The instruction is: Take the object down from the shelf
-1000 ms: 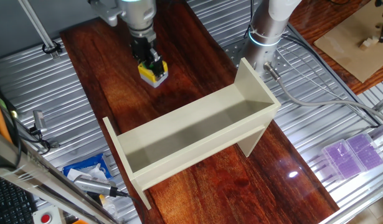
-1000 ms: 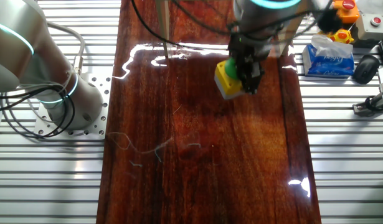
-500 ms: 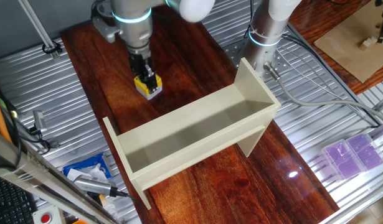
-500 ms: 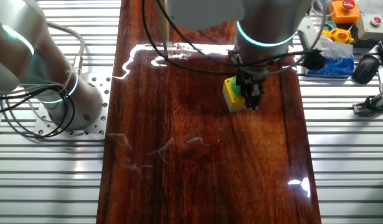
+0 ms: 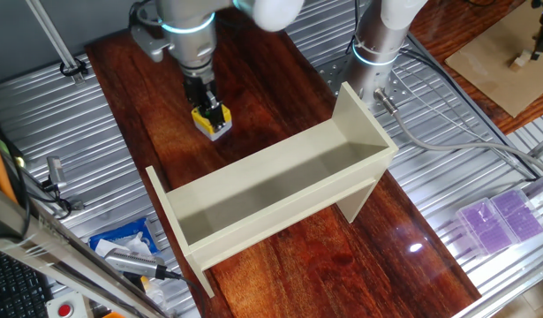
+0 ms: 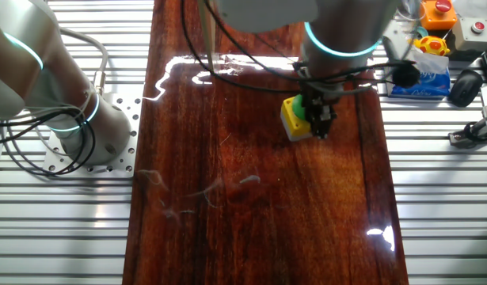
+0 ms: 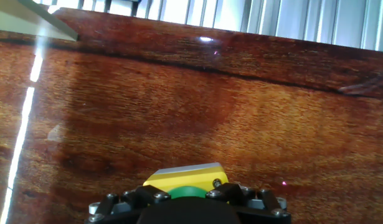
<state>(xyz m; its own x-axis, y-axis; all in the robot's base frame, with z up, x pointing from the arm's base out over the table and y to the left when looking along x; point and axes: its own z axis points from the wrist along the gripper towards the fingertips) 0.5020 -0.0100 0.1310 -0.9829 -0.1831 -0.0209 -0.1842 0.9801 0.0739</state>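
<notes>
Arm upright over the table; gripper (image 5: 207, 102) pointing down; fingers (image 6: 320, 119) closed on something

**Workspace surroundings: counter, platform and peripheral items**

A dark red-brown polished wooden counter (image 5: 280, 53) lies as a long strip over a ribbed silver metal platform (image 6: 61, 229). Bright glare from overhead light streaks the glossy wood (image 6: 195, 67). Beside the counter lie a blue-and-white tissue packet (image 6: 417, 73), a yellow box with a red round button (image 6: 439, 12), a clear plastic case of purple pieces (image 5: 501, 221) and grey cables (image 5: 456, 141). A tan cardboard sheet (image 5: 501, 62) lies at one corner.
</notes>
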